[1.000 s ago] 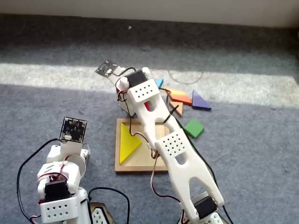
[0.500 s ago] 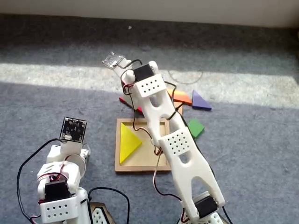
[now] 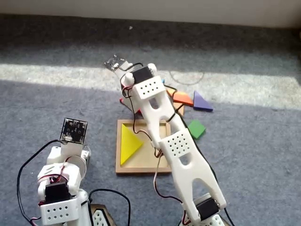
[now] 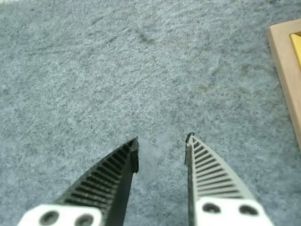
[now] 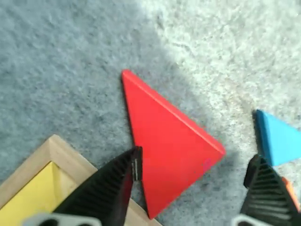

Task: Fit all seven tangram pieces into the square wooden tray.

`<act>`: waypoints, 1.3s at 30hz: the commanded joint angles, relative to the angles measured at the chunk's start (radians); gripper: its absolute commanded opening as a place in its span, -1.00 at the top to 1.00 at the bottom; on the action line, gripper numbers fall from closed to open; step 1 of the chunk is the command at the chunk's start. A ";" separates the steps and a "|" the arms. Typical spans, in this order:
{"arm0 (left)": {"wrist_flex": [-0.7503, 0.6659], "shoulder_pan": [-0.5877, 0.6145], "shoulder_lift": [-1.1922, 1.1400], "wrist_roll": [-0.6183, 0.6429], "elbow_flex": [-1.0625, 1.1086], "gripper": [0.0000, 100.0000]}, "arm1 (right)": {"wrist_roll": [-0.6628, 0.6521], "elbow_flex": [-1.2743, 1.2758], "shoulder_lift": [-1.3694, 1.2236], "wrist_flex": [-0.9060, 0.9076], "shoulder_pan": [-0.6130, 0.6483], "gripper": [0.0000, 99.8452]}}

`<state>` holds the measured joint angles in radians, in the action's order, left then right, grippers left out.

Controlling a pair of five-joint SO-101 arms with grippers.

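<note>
Between my right gripper's [image 5: 195,157] spread fingers lies the red triangle [image 5: 160,136], flat on the carpet [image 4: 94,70], not yet gripped. It sits just off the square wooden tray [image 3: 141,170], at its twelve o'clock. Inside lies the yellow triangle [image 3: 129,143]. The green square [image 3: 195,128], orange piece [image 3: 184,99] and purple triangle [image 3: 201,102] wait toward two o'clock. My left gripper [image 4: 162,146] hangs parted and empty at nine o'clock. Next, I judge: descend, pinch the red edges, and carry toward six.

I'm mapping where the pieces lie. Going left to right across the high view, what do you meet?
left arm → yellow triangle → orange piece → purple triangle
</note>
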<state>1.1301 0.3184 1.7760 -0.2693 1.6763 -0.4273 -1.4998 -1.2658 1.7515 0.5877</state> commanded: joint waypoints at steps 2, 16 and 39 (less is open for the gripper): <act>-0.023 0.010 0.044 -0.005 0.018 0.64 | 0.005 -0.021 -0.012 -0.013 0.024 0.23; -0.023 0.010 0.044 -0.005 0.018 0.64 | -0.064 -0.022 -0.085 -0.056 0.059 0.23; -0.018 0.010 0.044 -0.006 0.018 0.64 | -0.150 -0.105 -0.033 -0.005 0.051 0.76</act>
<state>1.1301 0.3184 1.7760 -0.2693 1.6763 -0.5639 -1.5397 -1.3426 1.7300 0.6229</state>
